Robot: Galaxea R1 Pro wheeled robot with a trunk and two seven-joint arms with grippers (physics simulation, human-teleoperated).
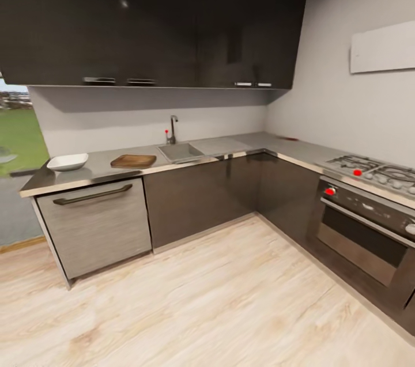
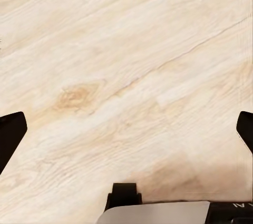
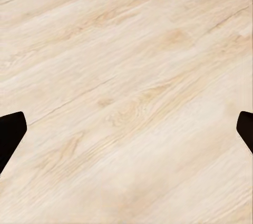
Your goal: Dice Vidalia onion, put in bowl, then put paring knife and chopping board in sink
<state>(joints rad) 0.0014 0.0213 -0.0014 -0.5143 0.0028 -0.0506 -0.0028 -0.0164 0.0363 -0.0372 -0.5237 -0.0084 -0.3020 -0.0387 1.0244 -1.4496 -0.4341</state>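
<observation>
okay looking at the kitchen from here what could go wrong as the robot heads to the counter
1. The brown wooden chopping board lies close to the countertop's metal front edge; a clumsy approach might push it off.
2. The white square bowl sits near the counter's end, easy to bump.
3. Both hands, left and right, hang open over the wood floor, far from the grey sink.

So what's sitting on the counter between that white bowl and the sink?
In the head view, the chopping board lies flat on the countertop, between the bowl and the sink.
</observation>
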